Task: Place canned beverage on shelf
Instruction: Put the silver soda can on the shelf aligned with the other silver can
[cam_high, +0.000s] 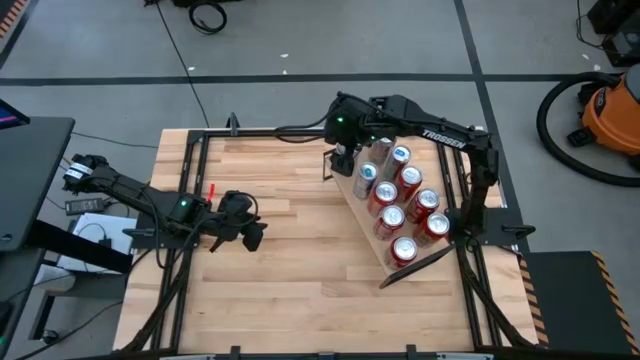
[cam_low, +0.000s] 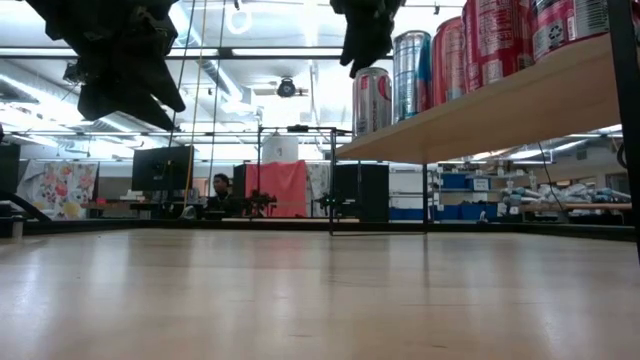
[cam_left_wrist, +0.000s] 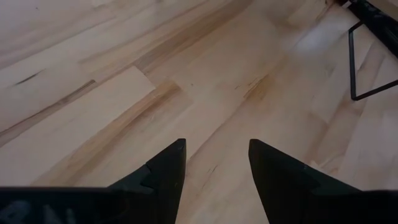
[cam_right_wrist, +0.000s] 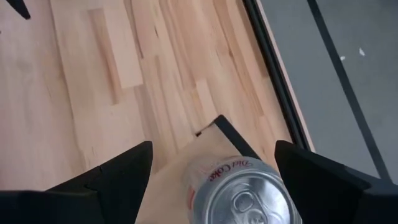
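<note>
The shelf (cam_high: 362, 215), a light wood plank on thin black rails, runs slantwise over the table's right half and carries several red and silver cans (cam_high: 410, 205). A silver Diet Coke can (cam_right_wrist: 249, 193) stands upright on its base at the shelf's far end (cam_low: 372, 100). My right gripper (cam_right_wrist: 214, 152) hangs over that can, open, a finger on either side of its top; there is a clear gap on one side, and on the other I cannot tell whether it touches. My left gripper (cam_high: 250, 232) waits open above bare tabletop at the left (cam_left_wrist: 217, 155).
A black metal frame (cam_high: 190, 190) borders the butcher-block table, with a small red object (cam_high: 212, 190) near its left rail. The shelf's black end rail (cam_left_wrist: 354, 62) stands ahead of my left gripper. Open tabletop lies between the arms. A person (cam_low: 220, 190) sits far behind the table.
</note>
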